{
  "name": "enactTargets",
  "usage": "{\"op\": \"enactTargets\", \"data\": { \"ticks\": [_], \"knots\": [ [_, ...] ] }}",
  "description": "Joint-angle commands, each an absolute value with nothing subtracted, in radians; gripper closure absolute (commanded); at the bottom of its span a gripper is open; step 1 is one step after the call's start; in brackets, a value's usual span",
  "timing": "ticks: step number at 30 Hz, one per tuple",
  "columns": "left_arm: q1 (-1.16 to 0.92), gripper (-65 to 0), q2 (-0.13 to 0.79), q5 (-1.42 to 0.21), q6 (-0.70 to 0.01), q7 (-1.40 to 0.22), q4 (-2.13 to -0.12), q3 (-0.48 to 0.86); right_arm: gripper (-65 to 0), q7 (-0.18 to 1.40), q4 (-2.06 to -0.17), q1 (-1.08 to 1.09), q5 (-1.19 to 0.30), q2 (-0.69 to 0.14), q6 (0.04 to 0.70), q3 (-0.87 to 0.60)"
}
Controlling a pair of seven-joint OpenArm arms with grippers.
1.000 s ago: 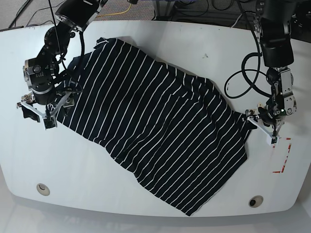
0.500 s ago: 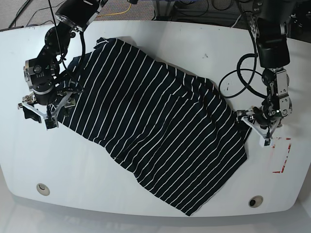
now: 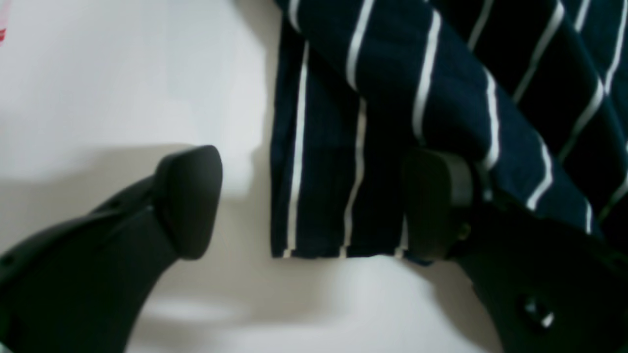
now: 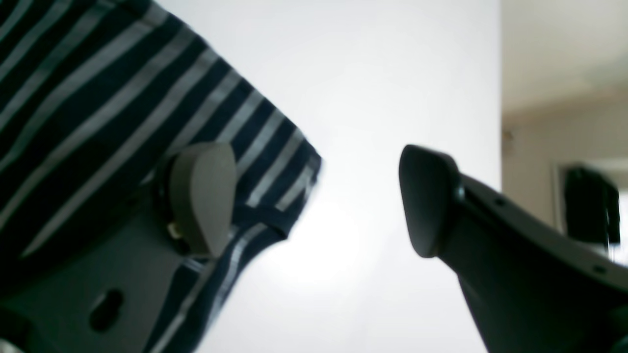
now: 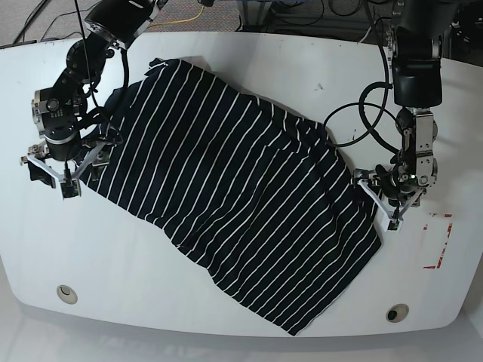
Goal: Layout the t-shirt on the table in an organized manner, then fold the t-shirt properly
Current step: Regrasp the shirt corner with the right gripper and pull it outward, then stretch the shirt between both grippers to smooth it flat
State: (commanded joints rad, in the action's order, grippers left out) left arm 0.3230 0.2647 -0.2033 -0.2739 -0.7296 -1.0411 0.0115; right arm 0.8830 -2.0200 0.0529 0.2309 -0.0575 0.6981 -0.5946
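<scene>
The t-shirt [image 5: 241, 192] lies spread diagonally across the table [image 5: 226, 60]. The left gripper [image 5: 379, 197] is released, jaws apart astride the shirt's edge. The right gripper [image 5: 51, 171] is likewise released, one finger [image 4: 203, 196] over a sleeve corner.

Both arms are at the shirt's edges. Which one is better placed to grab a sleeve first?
Left, probably. The left gripper has open jaws straddling the sleeve hem of the t-shirt. The right gripper is open too, but only one fingertip overlaps fabric.
</scene>
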Motion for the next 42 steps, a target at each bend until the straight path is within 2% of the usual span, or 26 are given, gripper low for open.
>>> {"op": "enactTargets", "data": {
  "ticks": [5, 7, 9, 12, 21, 25, 32, 37, 42],
  "knots": [
    [0.328, -16.7, 0.268, -0.202, -0.274, -0.728, -1.041, 0.012, -49.0, 0.883, -2.02, 0.051, 0.231, -0.059, 0.698, -0.619],
    [0.328, -9.7, 0.268, -0.202, -0.274, -0.728, -1.041, 0.013, -49.0, 0.883, -2.02, 0.053, 0.231, -0.058, 0.698, -0.644],
    [0.329, -4.3, 0.269, -0.202, -0.274, -0.728, -1.041, 0.013, -49.0, 0.883, -2.02, 0.059, 0.231, -0.058, 0.698, -0.667],
    [0.329, 0.0, 0.283, -0.202, -0.274, -0.728, -1.041, 0.013, -49.0, 0.883, -2.02, 0.064, 0.231, -0.058, 0.698, -0.696],
    [0.329, 0.0, 0.292, -0.203, -0.274, -0.728, -1.047, 0.015, -49.0, 0.92, -2.02, 0.094, 0.225, -0.058, 0.698, -0.816],
    [0.326, 0.0, 0.294, -0.203, -0.274, -0.73, -1.047, 0.039, -49.0, 1.056, -2.02, 0.09, 0.113, -0.062, 0.698, -0.837],
    [0.321, 0.0, 0.318, -0.203, -0.274, -0.73, -1.047, 0.088, -49.0, 1.314, -2.014, 0.084, -0.133, -0.062, 0.698, -0.957],
    [0.306, 0.0, 0.329, -0.205, -0.274, -0.73, -1.049, 0.09, -49.0, 1.391, -2.011, 0.054, -0.228, -0.056, 0.698, -0.977],
    [0.302, 0.0, 0.361, -0.205, -0.274, -0.73, -1.053, 0.091, -49.0, 1.396, -1.991, 0.021, -0.277, -0.021, 0.698, -0.97]
  ]
}}
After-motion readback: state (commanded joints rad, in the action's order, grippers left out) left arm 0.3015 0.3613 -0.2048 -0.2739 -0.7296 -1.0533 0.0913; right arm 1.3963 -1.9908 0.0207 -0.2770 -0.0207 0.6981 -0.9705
